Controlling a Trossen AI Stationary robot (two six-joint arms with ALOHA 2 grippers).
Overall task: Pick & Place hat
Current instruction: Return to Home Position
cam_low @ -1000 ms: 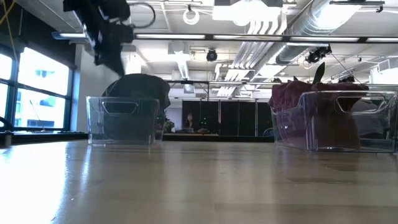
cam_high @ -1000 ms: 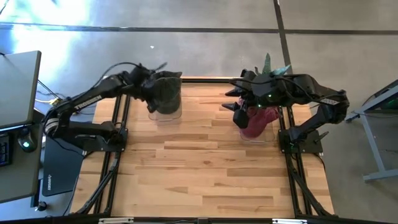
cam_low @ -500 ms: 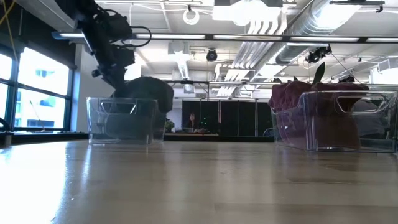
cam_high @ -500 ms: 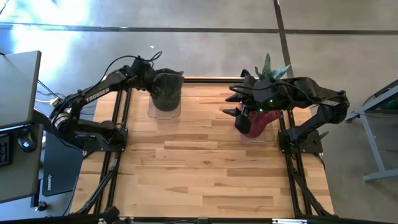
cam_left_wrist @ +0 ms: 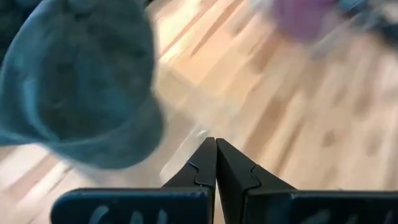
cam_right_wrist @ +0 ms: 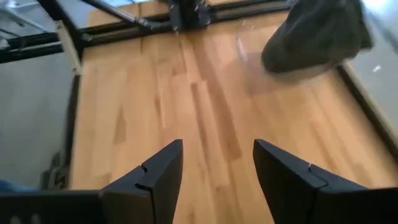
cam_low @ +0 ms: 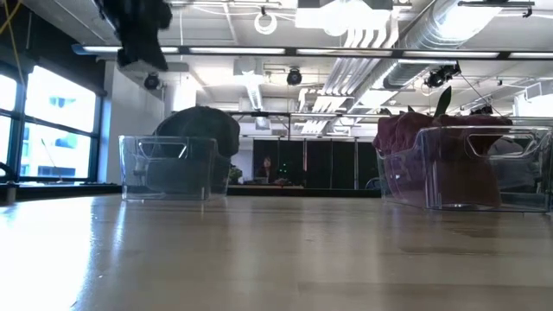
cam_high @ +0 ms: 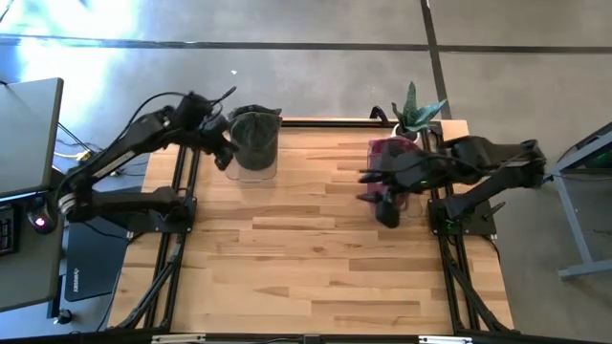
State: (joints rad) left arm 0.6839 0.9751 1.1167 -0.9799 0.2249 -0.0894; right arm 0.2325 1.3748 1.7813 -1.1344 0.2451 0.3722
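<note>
**A:** Start at the front. Is anything left to pick up?

**B:** Nothing that I can see. The near half of the desk (cam_high: 316, 258) shows only wood, and no hat lies loose on it.

**A:** And the arms?

**B:** The right gripper (cam_right_wrist: 217, 146) hangs high above the right bin (cam_low: 467, 173), with its fingers spread wide and nothing between them. The left gripper (cam_left_wrist: 216, 146) is up beside the left bin (cam_low: 168, 168), on its outer side. Its fingers are pressed together and hold nothing.

**A:** Where are the hats?

**B:** The green cap (cam_high: 253, 137) sits in the left bin, its crown bulging above the rim. The red cap (cam_high: 390, 151) is in the right bin, also heaped above the wall. A potted plant (cam_high: 416, 107) stands behind that bin at the far edge.

**A:** So which step is this?

**B:** I'd judge the sorting finished and the arms on their way to rest. Both caps are binned and neither gripper carries anything.

**A:** What does the next move call for?

**B:** Each arm should fold toward its own base. The left needs to rise clear of the bin's rim and the cap's crown so it doesn't snag either. The right sits higher, well clear of its bin, so it can swing without lifting first. There is nothing to grasp, so finger state matters little.
</note>
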